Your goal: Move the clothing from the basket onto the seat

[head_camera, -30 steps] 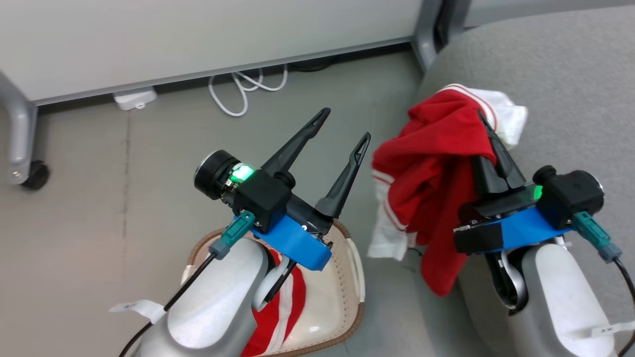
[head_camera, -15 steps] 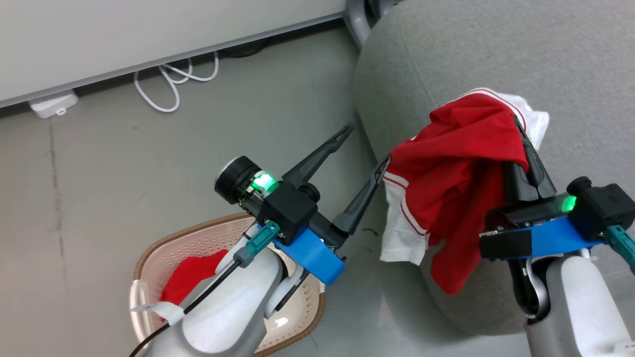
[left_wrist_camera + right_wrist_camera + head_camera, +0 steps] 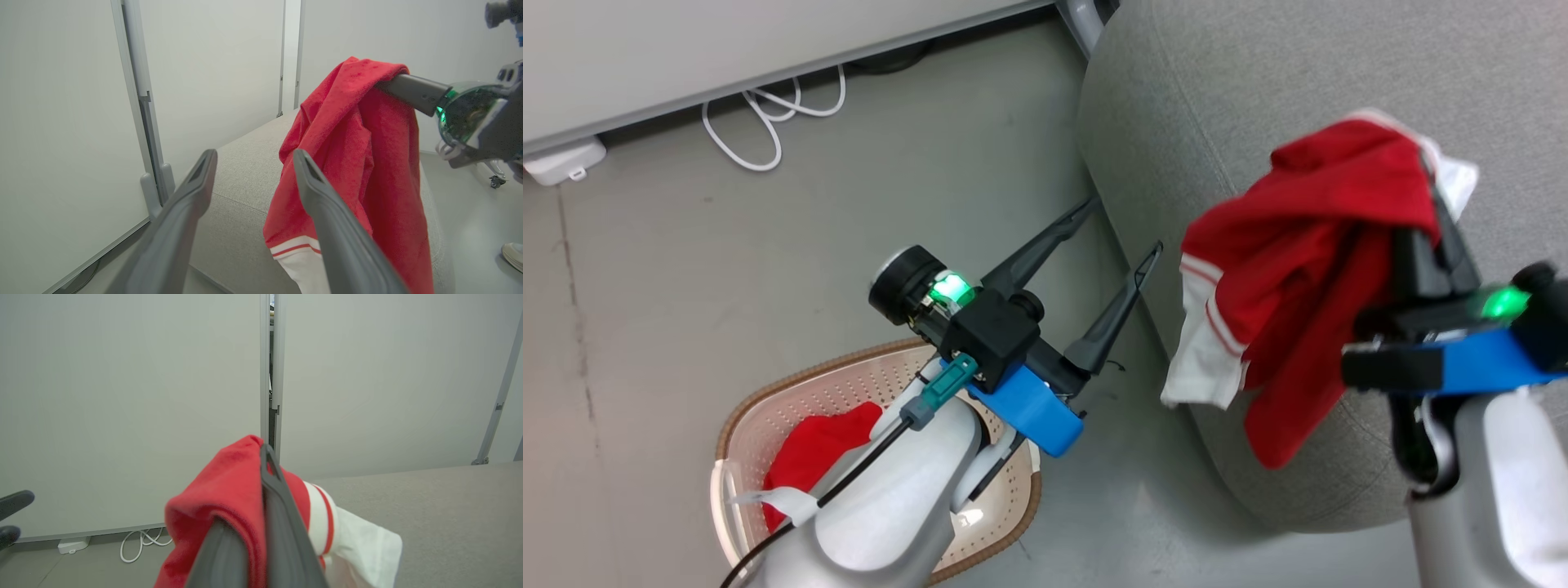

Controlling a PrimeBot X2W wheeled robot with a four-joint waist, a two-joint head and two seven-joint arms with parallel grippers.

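**A:** What was the right gripper (image 3: 267, 455) doing?

**B:** Its two dark fingers were pressed together on a red garment (image 3: 1307, 245). The cloth was pinched between them and draped over their tips. The red body hung toward the near side, and a white sleeve part with red stripes dangled at its left.

**A:** Where was that garment in relation to the seat (image 3: 1298, 65)?

**B:** It was held up over the near left corner of the grey seat. Its long red end hung down in front of the rounded side. I could not tell whether any cloth touched the upholstery.

**A:** And the left gripper (image 3: 1123, 224)?

**B:** Its fingers were spread wide with nothing between them. It hung over the floor (image 3: 727, 269) just left of the seat's edge, with its tips pointing far and right. The right fingertip was near the hanging white sleeve and apart from it in the head view.

**A:** Where was the basket (image 3: 849, 392)?

**B:** It stood on the floor at the near left, partly hidden under the left forearm. A second red garment (image 3: 813, 445) lay crumpled inside, toward its left side.

**A:** Anything else down there?

**B:** A white cable (image 3: 760, 122) lay looped on the floor at the far left, at the foot of a pale wall panel (image 3: 727, 41).
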